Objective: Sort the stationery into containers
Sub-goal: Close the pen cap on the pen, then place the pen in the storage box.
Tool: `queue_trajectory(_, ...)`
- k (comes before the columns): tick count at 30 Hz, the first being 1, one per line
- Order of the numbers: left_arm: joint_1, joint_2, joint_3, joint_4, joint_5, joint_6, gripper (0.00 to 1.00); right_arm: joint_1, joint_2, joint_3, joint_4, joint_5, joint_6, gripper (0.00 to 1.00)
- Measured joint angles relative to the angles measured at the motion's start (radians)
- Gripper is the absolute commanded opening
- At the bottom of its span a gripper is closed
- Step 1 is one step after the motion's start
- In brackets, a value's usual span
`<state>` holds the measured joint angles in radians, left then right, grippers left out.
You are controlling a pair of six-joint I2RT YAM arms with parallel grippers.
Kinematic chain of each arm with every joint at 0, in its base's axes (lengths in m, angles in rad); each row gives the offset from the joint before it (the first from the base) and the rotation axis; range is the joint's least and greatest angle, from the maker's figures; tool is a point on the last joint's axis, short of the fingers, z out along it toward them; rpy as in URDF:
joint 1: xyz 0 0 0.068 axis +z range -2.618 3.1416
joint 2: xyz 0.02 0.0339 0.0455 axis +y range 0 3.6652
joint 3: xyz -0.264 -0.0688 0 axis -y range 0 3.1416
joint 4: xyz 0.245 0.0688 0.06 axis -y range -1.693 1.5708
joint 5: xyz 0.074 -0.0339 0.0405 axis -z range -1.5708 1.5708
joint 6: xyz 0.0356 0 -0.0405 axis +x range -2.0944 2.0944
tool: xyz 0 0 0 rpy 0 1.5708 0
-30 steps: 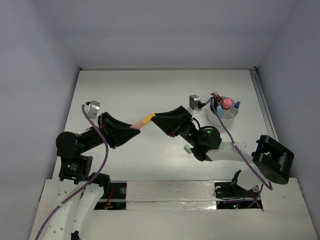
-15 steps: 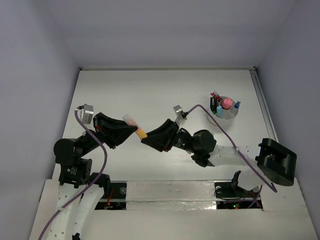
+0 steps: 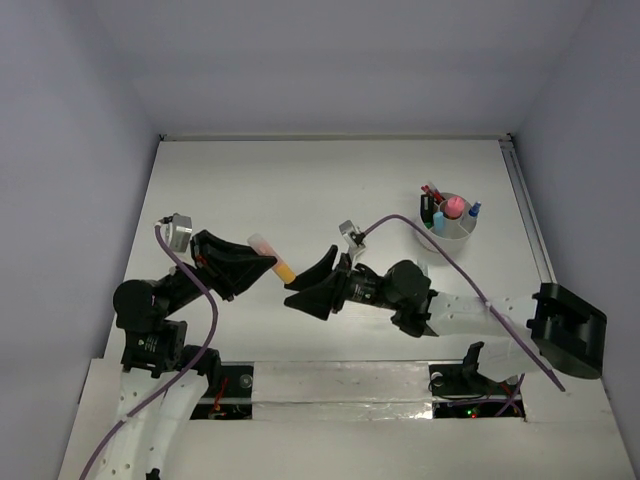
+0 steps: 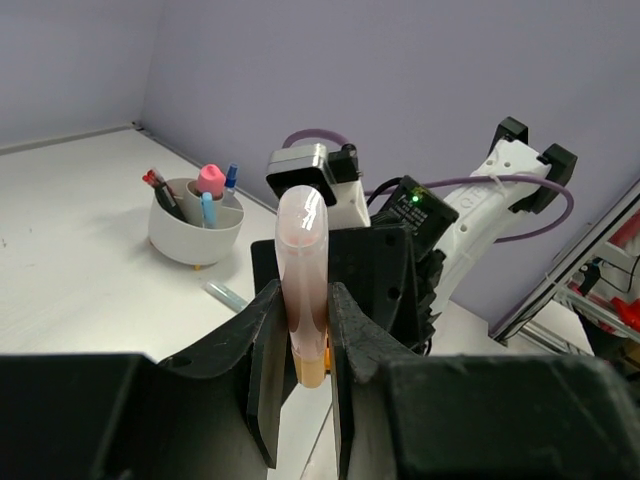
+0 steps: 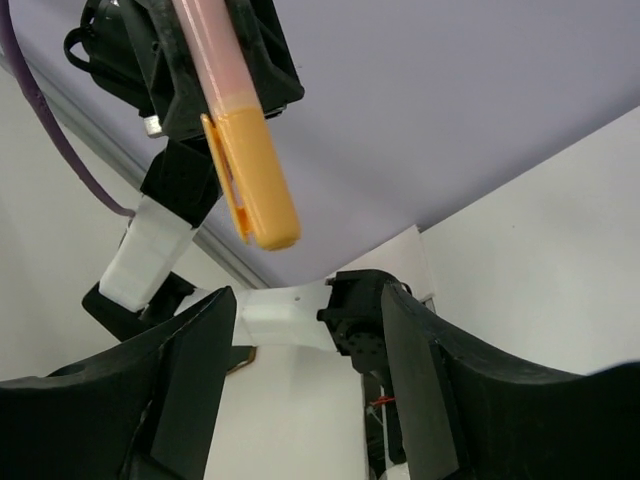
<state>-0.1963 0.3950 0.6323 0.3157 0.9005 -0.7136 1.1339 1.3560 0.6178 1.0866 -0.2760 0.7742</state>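
Orange-capped marker (image 3: 264, 249) now in left gripper (image 4: 305, 305) alone, right gripper (image 5: 305, 300) newly spread.

No legible text, label, brand, number or sign can be read in any of the three views.

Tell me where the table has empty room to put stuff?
The table is bare from its back edge down to mid-table, left of the cup. It's crowded in the middle, where the left gripper holds the marker beside the open right gripper.
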Motion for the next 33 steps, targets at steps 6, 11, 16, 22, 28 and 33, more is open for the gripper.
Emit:
queue_trajectory(6, 0.000, 0.000, 0.000, -0.065, 0.001, 0.057, 0.00, 0.000, -0.187, 0.003, -0.262, 0.035, -0.115, 0.74)
queue_trajectory(11, 0.000, 0.011, -0.009, -0.137, 0.010, 0.117, 0.00, 0.000, -0.354, 0.072, -0.569, 0.105, -0.230, 0.78)
queue_trajectory(16, -0.003, 0.077, -0.060, -0.142, 0.064, 0.130, 0.00, 0.000, -0.347, 0.255, -0.784, 0.123, -0.349, 0.78)
queue_trajectory(22, -0.032, 0.099, -0.084, -0.161, 0.090, 0.140, 0.00, 0.000, -0.230, 0.431, -0.877, 0.127, -0.441, 0.79)
queue_trajectory(28, -0.054, 0.084, -0.084, -0.159, 0.110, 0.159, 0.00, 0.000, -0.091, 0.523, -0.934, 0.139, -0.479, 0.79)
queue_trajectory(33, -0.074, 0.079, -0.084, -0.159, 0.119, 0.167, 0.00, 0.000, -0.059, 0.526, -0.961, 0.161, -0.490, 0.78)
